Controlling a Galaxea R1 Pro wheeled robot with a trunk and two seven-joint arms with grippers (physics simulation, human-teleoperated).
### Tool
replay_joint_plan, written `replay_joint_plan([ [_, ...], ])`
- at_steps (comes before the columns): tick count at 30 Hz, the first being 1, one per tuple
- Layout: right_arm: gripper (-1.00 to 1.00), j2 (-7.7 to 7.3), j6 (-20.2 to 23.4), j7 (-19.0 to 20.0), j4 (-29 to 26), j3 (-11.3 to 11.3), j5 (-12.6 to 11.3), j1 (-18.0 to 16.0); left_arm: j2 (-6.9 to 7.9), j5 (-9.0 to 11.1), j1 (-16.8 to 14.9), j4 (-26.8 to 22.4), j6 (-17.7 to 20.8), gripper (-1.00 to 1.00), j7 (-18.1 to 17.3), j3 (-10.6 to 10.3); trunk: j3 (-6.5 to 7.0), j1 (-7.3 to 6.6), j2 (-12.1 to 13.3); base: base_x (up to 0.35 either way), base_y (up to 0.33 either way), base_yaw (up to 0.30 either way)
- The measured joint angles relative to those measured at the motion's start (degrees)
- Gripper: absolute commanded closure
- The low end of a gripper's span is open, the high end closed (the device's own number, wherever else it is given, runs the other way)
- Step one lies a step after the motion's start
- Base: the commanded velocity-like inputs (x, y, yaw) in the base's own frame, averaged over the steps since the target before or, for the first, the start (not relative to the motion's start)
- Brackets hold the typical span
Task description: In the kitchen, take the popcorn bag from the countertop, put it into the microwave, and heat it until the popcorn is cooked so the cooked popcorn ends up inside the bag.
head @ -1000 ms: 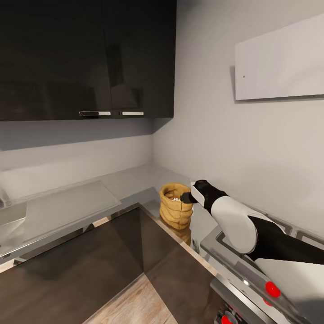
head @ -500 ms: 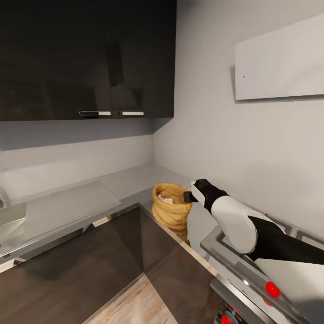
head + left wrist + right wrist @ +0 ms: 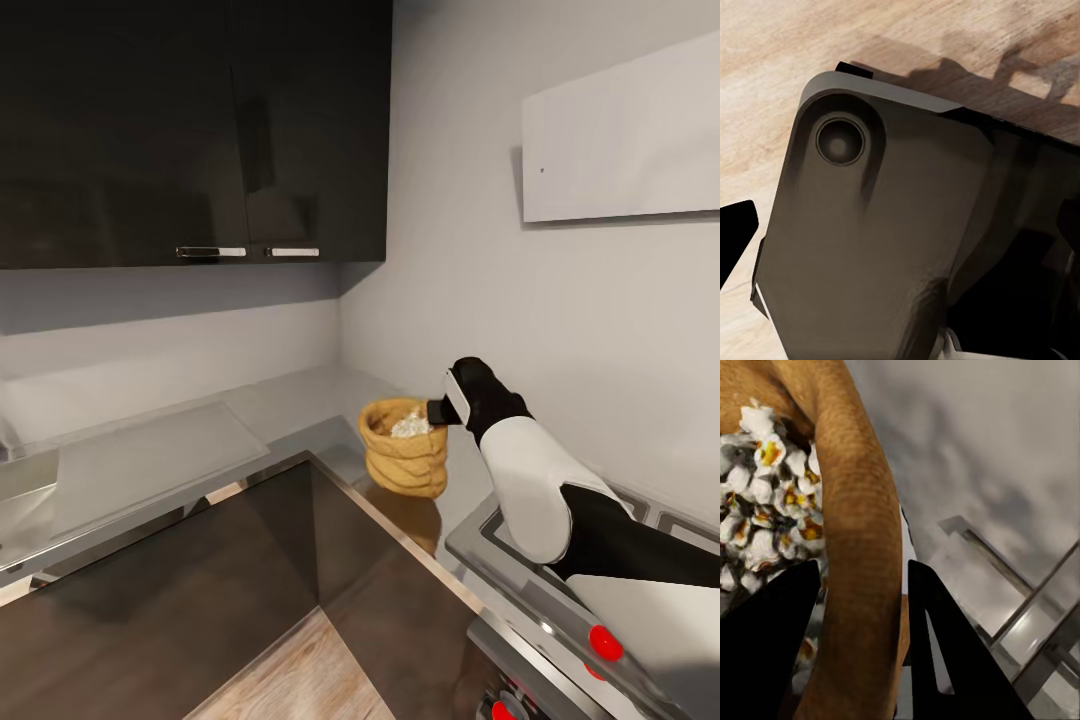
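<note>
Lifted and carried a little toward the wall since a second ago, the squat tan-brown popcorn bag (image 3: 405, 448) with wrinkled folds and a rolled rim now hangs upright above the smooth grey stone-like countertop (image 3: 290, 405), its shadow and reflection lying on the slab below it. Half a second ago it leaned sideways near the counter's front edge; now it sits level in the air with white popped kernels showing at its open mouth. The right gripper (image 3: 437, 411), black-fingered at the end of a white-and-black arm, has risen with it and clamps the rim on the side nearest the stove. In the right wrist view the two black fingers (image 3: 945, 652) straddle the thick brown rim (image 3: 862, 577), one inside among the white and yellow popcorn (image 3: 765, 510), one outside, jaws narrow and pinching the fabric. Beside the bag lies the steel gas hob (image 3: 560, 560) with red knobs (image 3: 605, 642), and dark glossy wall cabinets (image 3: 190, 130) hang above. The left wrist view looks down on a dark rounded body part of the robot (image 3: 885, 240) over pale wood flooring (image 3: 810, 45); I cannot tell how the left gripper's jaws stand
</note>
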Motion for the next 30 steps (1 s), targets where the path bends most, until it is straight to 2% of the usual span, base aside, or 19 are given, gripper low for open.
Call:
replay_joint_plan([
  [11,1.0,0.0,1.3,0.1,0.0,-0.1,-0.1,0.0,-0.09,0.0,0.0,0.0,0.0,-1.0,0.0,0.0,0.0,0.0,0.0,0.0,0.0,0.0],
  [15,1.0,-0.01,1.3,0.5,-0.1,-0.2,-0.3,0.0,-0.09,-0.1,0.0,0.0,0.0,-1.0,0.0,0.0,0.0,0.02,0.0,-0.202,0.0,0.0],
  [16,1.0,0.01,1.1,0.6,-0.1,-0.2,-0.9,0.0,-0.13,0.0,0.0,-0.1,-0.1,-1.0,0.0,0.1,0.0,0.04,0.0,-0.336,0.0,0.0],
  [19,1.0,-0.01,0.8,0.6,-0.1,-0.1,-4.9,0.0,-0.14,0.0,0.0,-0.1,-0.1,-1.0,0.0,0.2,0.0,0.03,0.0,-0.344,0.0,0.0],
  [20,1.0,-0.01,0.8,0.5,-0.1,-0.1,-5.7,0.0,-0.16,0.0,0.0,-0.1,-0.1,-1.0,0.0,0.2,0.0,0.03,0.0,-0.346,0.0,0.0],
  [30,1.0,-0.01,0.3,0.5,-0.1,0.1,-6.4,0.0,-0.35,-0.1,0.0,-0.1,-0.2,-1.0,0.2,0.2,0.0,0.03,0.0,-0.348,0.0,0.0],
])
